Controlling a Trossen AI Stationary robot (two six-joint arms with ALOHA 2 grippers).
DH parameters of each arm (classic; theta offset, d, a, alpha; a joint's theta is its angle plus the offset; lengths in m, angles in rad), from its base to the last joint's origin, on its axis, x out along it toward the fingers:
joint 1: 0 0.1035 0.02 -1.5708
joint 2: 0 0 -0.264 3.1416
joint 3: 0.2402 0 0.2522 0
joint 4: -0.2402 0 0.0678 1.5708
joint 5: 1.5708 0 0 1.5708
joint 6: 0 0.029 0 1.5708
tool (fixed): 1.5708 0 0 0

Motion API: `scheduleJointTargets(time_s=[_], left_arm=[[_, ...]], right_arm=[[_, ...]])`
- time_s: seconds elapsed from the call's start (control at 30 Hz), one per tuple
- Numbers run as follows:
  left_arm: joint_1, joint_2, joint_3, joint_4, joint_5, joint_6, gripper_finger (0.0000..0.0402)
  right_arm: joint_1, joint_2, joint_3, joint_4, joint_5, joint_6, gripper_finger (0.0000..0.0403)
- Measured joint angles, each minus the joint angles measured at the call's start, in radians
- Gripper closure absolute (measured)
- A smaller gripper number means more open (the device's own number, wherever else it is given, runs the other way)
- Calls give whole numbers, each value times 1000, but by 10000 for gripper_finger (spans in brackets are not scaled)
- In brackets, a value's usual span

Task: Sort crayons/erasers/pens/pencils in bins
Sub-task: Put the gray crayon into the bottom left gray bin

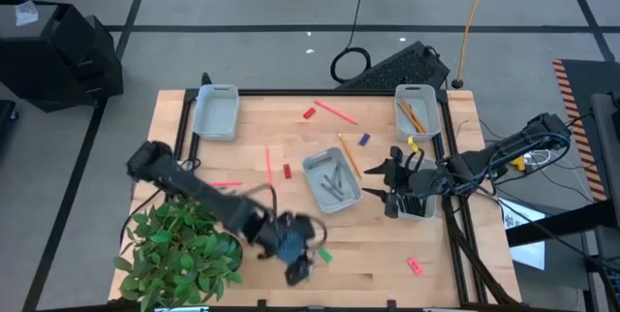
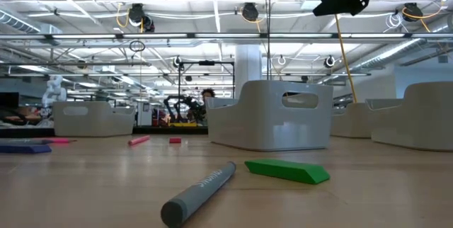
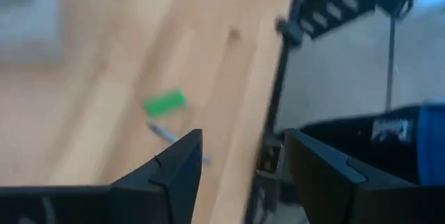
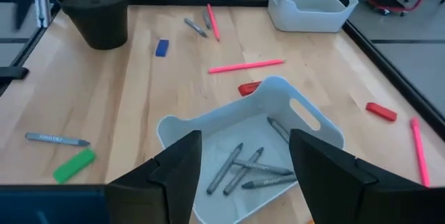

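My left gripper [image 1: 298, 271] [image 3: 243, 161] hovers open near the table's front edge, holding nothing. A grey crayon [image 3: 163, 133] [image 2: 202, 191] and a green eraser [image 3: 165, 103] [image 2: 289, 171] lie on the wood just beyond it. My right gripper [image 1: 381, 182] [image 4: 243, 158] is open and empty over the right rim of the middle bin [image 1: 331, 178] [image 4: 292, 106], where several grey crayons [image 4: 243, 168] lie. Orange pencils [image 1: 412, 115] rest in the far-right bin [image 1: 417, 91]. The far-left bin [image 1: 215, 111] holds nothing that I can see.
Loose pink pencils [image 1: 334, 110] [image 1: 268, 164], an orange pencil [image 1: 349, 155], red erasers [image 1: 309, 113] [image 1: 287, 171], a blue eraser [image 1: 365, 140] and a pink eraser [image 1: 415, 265] lie scattered. A potted plant [image 1: 179, 249] fills the near-left corner. A fourth bin [image 1: 418, 210] sits under my right arm.
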Motion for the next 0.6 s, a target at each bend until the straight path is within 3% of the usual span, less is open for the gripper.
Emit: scheduleJointTargets(time_s=[0.23, 0.6], left_arm=[[-51, 145, 0, 50, 75, -196, 193], [25, 290, -1, 87, 115, -520, 193]], right_arm=[[0, 0, 0, 2, 2, -18, 190], [0, 0, 0, -6, 14, 87, 190]])
